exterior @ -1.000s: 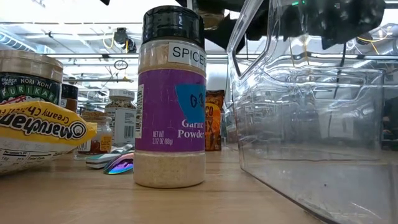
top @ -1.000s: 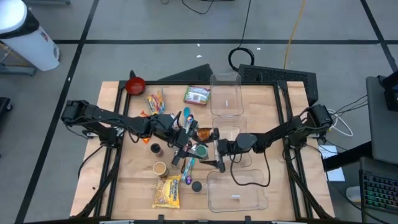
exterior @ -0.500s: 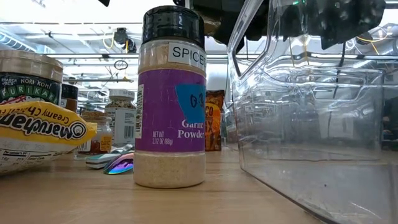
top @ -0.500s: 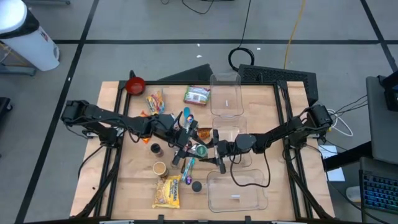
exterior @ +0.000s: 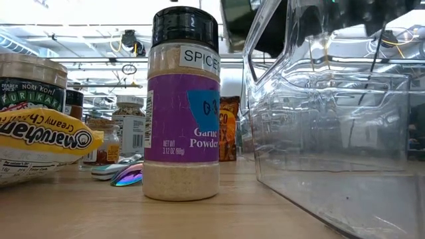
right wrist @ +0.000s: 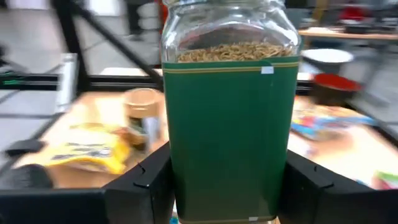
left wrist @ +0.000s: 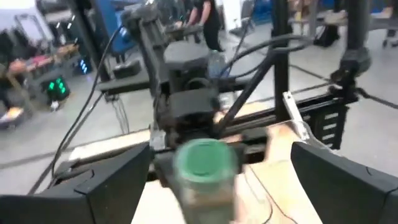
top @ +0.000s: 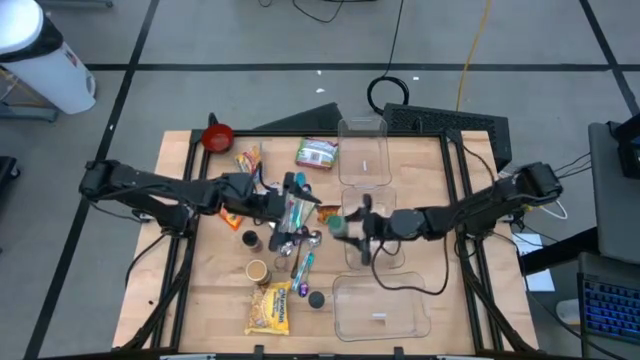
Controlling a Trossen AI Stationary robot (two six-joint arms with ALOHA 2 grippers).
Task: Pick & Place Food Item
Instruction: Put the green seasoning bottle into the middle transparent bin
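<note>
A glass jar with a green label, a green lid and dried herbs inside stands upright at the table's middle, with my right gripper shut on it. My left gripper faces it from the table's left. Its fingers are spread wide, level, and apart from the jar. My right gripper pinches the jar's green-labelled body between its two fingers, one on each side. The fingers come in level from the table's right side. The jar stays upright with its lid up, and its base looks lifted clear of the table.
Clear plastic tubs sit at the far middle, under my right gripper and near the front edge. A garlic powder jar, a yellow noodle pack, small jars, utensils, snack packets and a red bowl lie around.
Both grippers were together at the jar. My right gripper has carried the jar toward the table's right and far edges. My left gripper is now apart from the jar and has drawn back toward the table's left.
</note>
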